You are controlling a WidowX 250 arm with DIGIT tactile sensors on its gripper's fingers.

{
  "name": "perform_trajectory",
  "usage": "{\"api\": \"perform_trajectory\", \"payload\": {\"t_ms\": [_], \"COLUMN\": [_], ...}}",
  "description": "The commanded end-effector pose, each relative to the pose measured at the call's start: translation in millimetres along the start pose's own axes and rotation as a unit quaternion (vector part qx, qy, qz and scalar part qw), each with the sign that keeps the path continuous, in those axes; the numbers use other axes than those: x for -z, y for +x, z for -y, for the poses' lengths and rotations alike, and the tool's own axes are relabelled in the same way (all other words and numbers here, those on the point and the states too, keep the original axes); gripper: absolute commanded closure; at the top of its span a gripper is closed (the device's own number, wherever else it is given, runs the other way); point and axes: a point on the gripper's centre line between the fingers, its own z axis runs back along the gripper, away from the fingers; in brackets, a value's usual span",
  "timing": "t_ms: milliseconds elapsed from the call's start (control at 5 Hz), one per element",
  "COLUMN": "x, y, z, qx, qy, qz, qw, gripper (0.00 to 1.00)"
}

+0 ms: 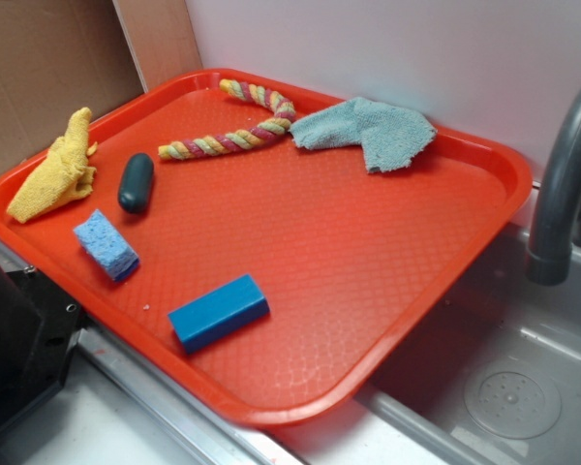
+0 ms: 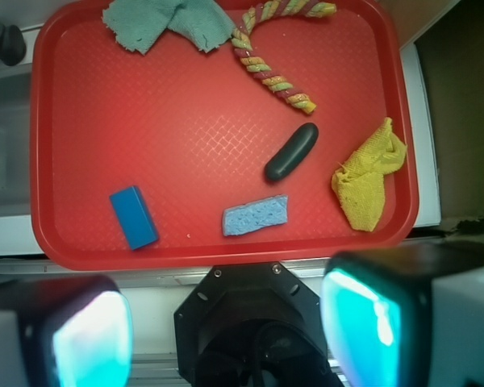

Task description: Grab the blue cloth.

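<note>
The open, empty pincer [image 2: 226, 330] hangs short of the red tray [image 2: 185, 161], the blue cloth [image 2: 165, 20] lying untouched at its far edge.

We see a plain white wall [image 1: 387, 58] behind, with a brown cardboard panel [image 1: 48, 68] standing at its left. To the right lies a steel sink [image 1: 508, 373] with a round drain [image 1: 511, 402], and a dark grey faucet [image 1: 566, 184] curves above it. Light is even and soft.
</note>
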Motion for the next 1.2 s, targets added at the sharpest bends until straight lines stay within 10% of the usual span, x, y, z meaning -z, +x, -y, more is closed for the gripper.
{"api": "perform_trajectory", "payload": {"t_ms": [0,400,600,1000], "x": [0,95,115,115], "y": [0,88,138,138], "z": [0,-22,-8,-8], "qx": [0.000,0.010,0.052,0.052], "qy": [0.000,0.126,0.102,0.102], "qz": [0.000,0.050,0.089,0.089], "qw": [1.000,0.991,0.989,0.989], "gripper": [0.00,0.00,0.00,0.00]}}
